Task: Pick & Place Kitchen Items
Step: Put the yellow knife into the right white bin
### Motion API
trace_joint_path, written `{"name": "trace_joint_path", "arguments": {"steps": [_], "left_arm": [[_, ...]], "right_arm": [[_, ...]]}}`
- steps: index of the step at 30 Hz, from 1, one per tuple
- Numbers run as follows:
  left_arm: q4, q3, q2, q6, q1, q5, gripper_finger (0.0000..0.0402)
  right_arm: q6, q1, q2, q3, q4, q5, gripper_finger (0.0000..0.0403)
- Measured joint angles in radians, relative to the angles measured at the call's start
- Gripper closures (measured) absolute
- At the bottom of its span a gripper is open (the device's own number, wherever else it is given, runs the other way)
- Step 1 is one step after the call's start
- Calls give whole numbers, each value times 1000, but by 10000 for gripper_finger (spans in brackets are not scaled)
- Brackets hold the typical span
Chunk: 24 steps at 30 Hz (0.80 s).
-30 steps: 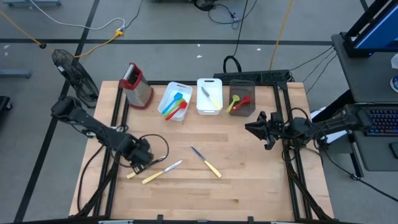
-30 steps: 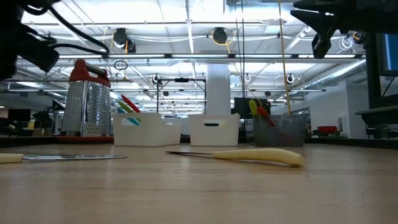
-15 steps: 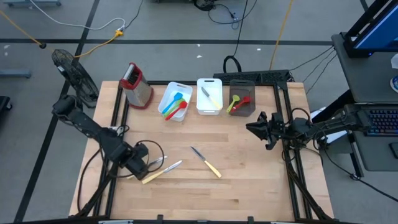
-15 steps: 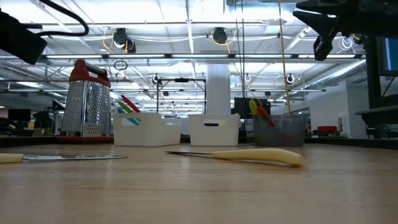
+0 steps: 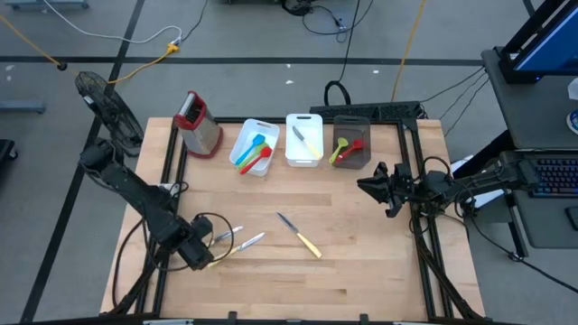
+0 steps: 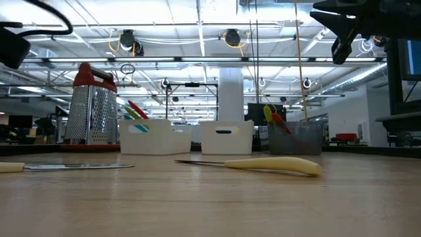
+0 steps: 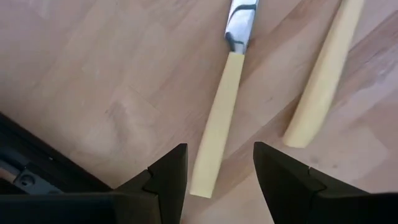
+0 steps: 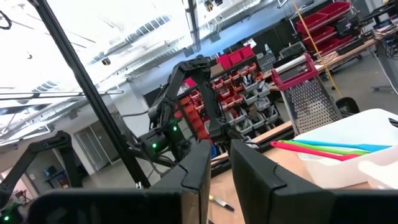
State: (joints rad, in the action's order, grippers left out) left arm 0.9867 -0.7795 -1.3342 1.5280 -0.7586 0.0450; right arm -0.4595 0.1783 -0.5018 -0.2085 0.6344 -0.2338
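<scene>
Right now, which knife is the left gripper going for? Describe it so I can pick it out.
Start at the table's front left corner, where the left gripper hangs with its fingers open. Two knives with pale yellow handles lie side by side there. It is the one nearer the table's left edge, its handle lined up between the fingers; the other knife lies just beside it, outside them.
</scene>
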Motion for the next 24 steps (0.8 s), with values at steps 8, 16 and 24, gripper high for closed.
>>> {"name": "trace_joint_path", "arguments": {"steps": [8,16,24], "left_arm": [[-18,0,-93,-5,-52,77,215],[-59,1,-163,-5,-116,105,215],[-282,133,-173,2,-125,173,216]], "right_arm": [[0,0,0,0,13,0,349],[0,0,0,0,13,0,349],[-12,0,0,-1,23,0,349]]}}
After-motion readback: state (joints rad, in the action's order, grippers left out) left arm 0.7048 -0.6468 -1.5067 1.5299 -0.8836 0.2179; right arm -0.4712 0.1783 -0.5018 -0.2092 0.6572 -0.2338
